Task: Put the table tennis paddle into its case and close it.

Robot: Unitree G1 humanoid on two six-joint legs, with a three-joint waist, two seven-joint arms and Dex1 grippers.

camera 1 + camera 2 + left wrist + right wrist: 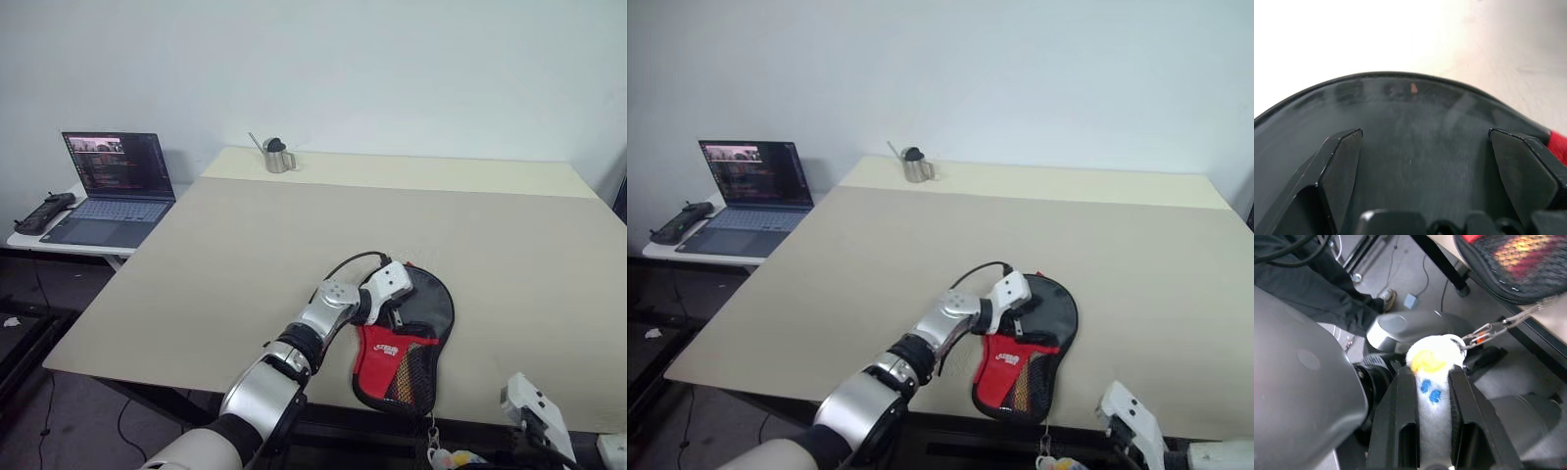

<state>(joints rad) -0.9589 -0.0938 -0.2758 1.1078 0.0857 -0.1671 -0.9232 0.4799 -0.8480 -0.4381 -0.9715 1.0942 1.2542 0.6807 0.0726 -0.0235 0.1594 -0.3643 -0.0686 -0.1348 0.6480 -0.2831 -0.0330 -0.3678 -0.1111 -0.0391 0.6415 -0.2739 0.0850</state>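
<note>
Nearest, at the table's (196, 255) front edge, the case (416, 343) lies closed, black and red, its narrow end overhanging; the left gripper (390, 294) rests on its black top, and the right gripper (534, 416) sits low beside the case's narrow end; a laptop (118, 186) and a metal cup (277, 155) stand far off. From the left wrist, both fingers (1342, 166) stand wide apart over the case's dark face (1415, 127), holding nothing. From the right wrist, the fingers (1396, 416) pinch a white-yellow plush charm (1432, 372), chained to the case's mesh end (1518, 264). I cannot see the paddle.
</note>
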